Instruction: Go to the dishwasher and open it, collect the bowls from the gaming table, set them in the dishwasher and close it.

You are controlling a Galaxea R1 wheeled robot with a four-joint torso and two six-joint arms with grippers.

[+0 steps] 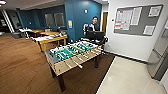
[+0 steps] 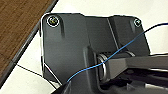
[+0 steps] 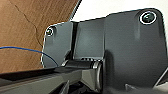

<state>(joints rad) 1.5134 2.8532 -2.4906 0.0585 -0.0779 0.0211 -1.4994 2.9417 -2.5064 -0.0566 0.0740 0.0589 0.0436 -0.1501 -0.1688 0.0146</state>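
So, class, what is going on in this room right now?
Nothing is being handled at this moment. The head view looks across a wooden table-football table with a green field, standing on the brown wood floor beside a pale tiled area. A person stands behind the table's far end, near a grey notice board on the white wall. No bowls can be made out.

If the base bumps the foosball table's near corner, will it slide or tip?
The gaming table looks bulky, a deep wooden box on dark legs, so it is probably heavy and unlikely to tip. On the wood floor it might scoot slightly. Its protruding rods would likely slide in if hit.
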